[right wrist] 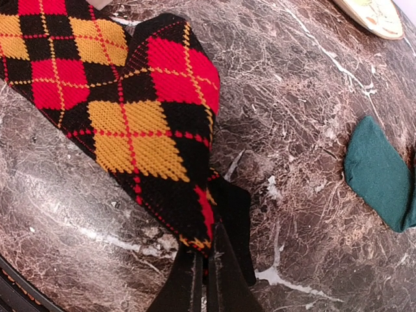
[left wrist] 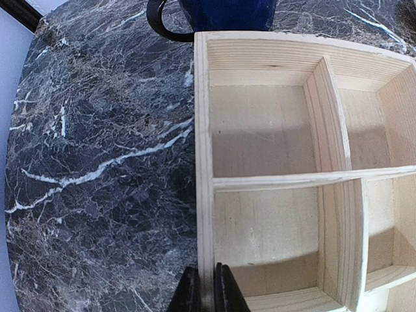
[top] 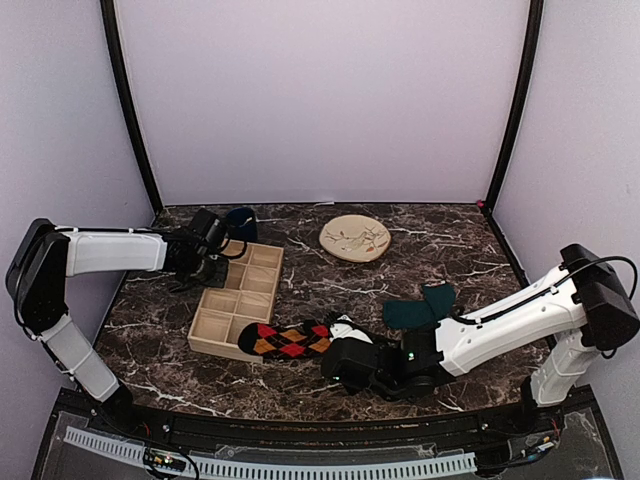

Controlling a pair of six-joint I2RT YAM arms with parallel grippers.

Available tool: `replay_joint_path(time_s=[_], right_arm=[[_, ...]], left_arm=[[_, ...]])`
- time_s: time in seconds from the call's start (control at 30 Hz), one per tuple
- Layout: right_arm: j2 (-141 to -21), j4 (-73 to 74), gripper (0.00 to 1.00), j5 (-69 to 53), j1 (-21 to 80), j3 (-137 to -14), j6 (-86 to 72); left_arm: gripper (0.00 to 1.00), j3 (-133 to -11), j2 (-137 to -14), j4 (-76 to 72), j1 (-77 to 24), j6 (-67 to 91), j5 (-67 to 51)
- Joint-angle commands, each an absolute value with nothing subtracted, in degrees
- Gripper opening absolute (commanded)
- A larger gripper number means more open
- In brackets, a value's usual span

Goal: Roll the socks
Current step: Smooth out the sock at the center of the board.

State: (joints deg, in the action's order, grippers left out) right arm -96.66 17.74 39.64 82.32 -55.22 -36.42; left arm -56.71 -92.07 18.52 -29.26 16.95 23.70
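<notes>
The black argyle sock (top: 288, 340) with red and orange diamonds lies flat at the front of the table, beside the wooden tray. My right gripper (top: 328, 348) is shut on its black end, seen close in the right wrist view as argyle sock (right wrist: 143, 123) pinched by the right gripper (right wrist: 207, 260). The teal-green sock (top: 420, 308) lies just behind the right arm, and its edge shows as teal-green sock (right wrist: 380, 172). My left gripper (top: 222, 264) is at the tray's far left side. In the left wrist view the left gripper (left wrist: 207, 286) is shut on the tray's outer wall (left wrist: 204, 130).
The wooden tray (top: 215, 335) has several empty compartments. A dark blue mug (top: 241, 222) stands right behind its far corner, also seen as mug (left wrist: 221, 13). A cream plate (top: 355, 238) sits at the back middle, its rim showing as plate (right wrist: 374, 14).
</notes>
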Motion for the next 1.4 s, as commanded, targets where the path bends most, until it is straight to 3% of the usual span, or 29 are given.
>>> replay_joint_path(time_s=[0.0, 0.77, 1.0, 1.2, 1.27, 1.37], right_arm=[[-97.0, 17.6, 0.00, 40.0, 81.6, -56.3, -36.0], [-96.6, 14.5, 0.00, 38.5, 80.3, -56.0, -33.3], [-97.4, 14.8, 0.00, 38.2, 80.3, -57.1, -32.8], [-98.3, 15.3, 0.00, 37.6, 79.9, -58.3, -32.2], [-98.6, 15.7, 0.00, 37.4, 79.9, -58.7, -32.2], [-98.9, 16.1, 0.00, 37.5, 79.7, -59.0, -32.3]], left_arm=[[0.00, -56.3, -91.8, 18.4, -27.7, 10.4, 25.2], [0.00, -61.3, -98.3, 19.6, -16.7, -6.9, 13.6], [0.00, -62.6, -99.8, 17.8, -13.2, -7.1, 7.7], [0.00, -66.4, -103.2, 18.3, -13.3, -6.5, 9.3], [0.07, -67.0, -103.5, 18.9, -13.2, -5.5, 9.5], [0.39, -66.0, -102.3, 19.1, -13.1, -3.4, 10.0]])
